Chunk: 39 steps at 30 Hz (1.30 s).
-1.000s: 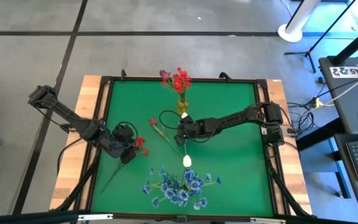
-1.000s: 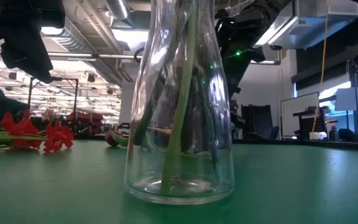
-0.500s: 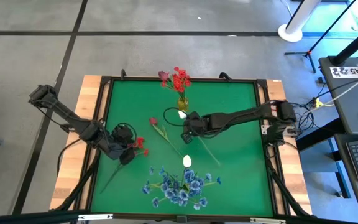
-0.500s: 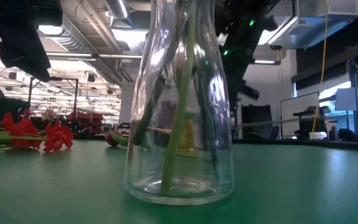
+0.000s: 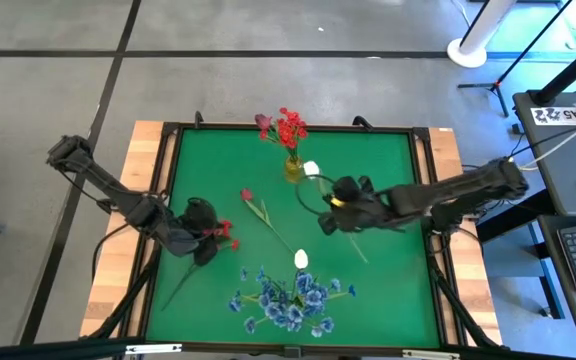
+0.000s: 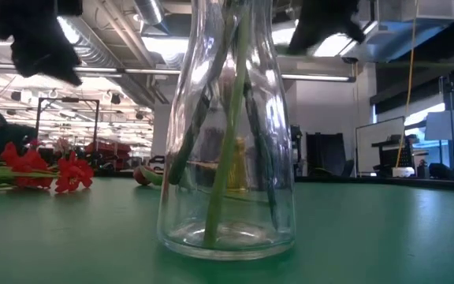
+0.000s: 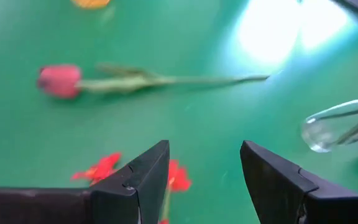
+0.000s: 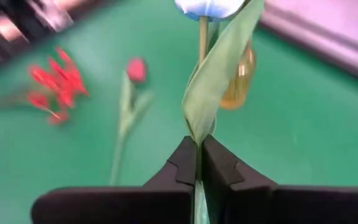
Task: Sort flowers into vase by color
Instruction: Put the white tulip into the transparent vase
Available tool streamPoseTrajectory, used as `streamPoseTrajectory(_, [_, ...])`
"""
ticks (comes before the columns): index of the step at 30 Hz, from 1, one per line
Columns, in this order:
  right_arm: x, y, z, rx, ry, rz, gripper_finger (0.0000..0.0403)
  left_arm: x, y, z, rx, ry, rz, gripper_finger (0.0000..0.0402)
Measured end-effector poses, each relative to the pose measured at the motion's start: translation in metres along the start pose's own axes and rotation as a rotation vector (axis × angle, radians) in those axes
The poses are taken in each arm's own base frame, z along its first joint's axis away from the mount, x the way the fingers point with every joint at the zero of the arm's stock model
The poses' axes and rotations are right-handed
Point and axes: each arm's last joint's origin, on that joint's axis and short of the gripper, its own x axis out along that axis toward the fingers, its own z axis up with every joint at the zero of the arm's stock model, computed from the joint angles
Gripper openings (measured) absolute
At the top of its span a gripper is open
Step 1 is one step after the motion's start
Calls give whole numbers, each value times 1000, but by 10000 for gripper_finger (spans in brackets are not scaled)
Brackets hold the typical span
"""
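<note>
The right gripper (image 8: 199,167), jaws clenched on a white flower (image 8: 209,7) stem, lifts it near the amber vase (image 5: 293,168) at twelve o'clock on the counter (image 5: 388,160), while the left gripper (image 7: 204,163), jaws released, hovers over red flowers (image 7: 101,168).

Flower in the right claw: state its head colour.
White, on a green stem; clearest in the high view.

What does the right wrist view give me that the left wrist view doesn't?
Only the right wrist view shows the right claw shut on a white flower's stem, with the amber vase beyond. Only the left wrist view shows the left claw open above the red cluster, plus a clear glass vase. Both show the green mat and the pink rosebud lying on it.
</note>
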Motion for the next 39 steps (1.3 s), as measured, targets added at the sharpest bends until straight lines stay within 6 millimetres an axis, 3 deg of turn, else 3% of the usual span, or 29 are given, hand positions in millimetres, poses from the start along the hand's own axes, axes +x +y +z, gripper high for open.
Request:
streamPoseTrajectory(4, [-33,12,-2,-33,-189,79,5,-6,-10,8,41,-100,-93,193])
streamPoseTrajectory(14, [-78,53,-15,-167,-476,396,3,-16,-29,25,122,-286,-267,193])
streamPoseTrajectory(29, [-150,69,-14,-254,-819,627,3,-18,-32,29,100,-329,-291,193])
streamPoseTrajectory(39, [-175,71,-7,-205,-1028,940,3,-19,-33,31,99,-354,-297,193])
